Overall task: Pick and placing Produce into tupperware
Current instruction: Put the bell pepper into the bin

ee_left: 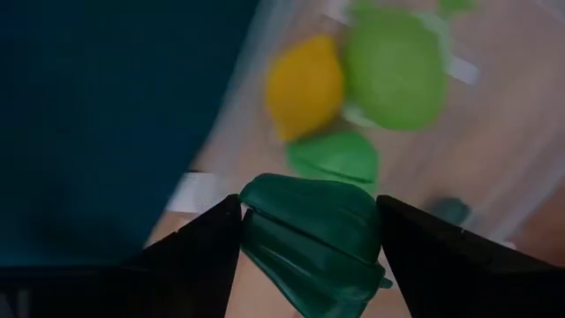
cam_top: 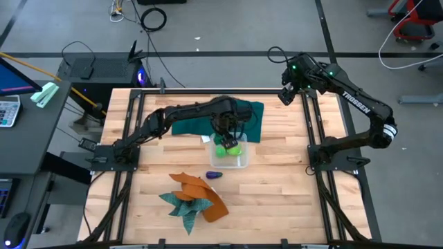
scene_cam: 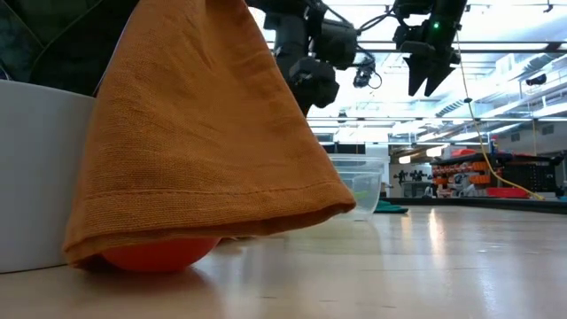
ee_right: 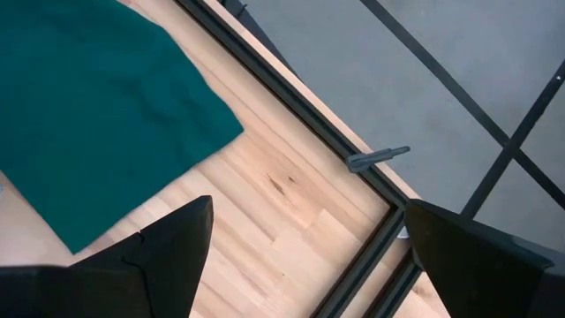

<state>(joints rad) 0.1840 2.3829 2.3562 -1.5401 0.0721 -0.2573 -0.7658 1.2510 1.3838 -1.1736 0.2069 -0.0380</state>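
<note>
My left gripper (cam_top: 225,136) points down over the far side of the clear tupperware (cam_top: 245,162) and is shut on a dark green toy pepper (ee_left: 309,243). Inside the tub lie a yellow lemon (ee_left: 305,87), a light green fruit (ee_left: 395,66) and a green piece (ee_left: 335,157). A purple toy (cam_top: 213,175) lies on the table just in front of the tub. A red toy (scene_cam: 159,254) peeks out from under the orange cloth's hem. My right gripper (cam_top: 287,93) hangs open, high over the table's far right corner, holding nothing. My left gripper pinches the pepper between its two fingers, one on each opposite side (ee_left: 253,221). The fingers (ee_left: 207,243) come from above, pointing down. The pepper hangs clear above the tub's contents.
A dark green cloth (cam_top: 239,116) lies spread just beyond the tub, under the left arm. Orange and teal cloths (cam_top: 197,197) sit crumpled near the front edge. Bare wood (cam_top: 284,187) lies to the right of the tub.
</note>
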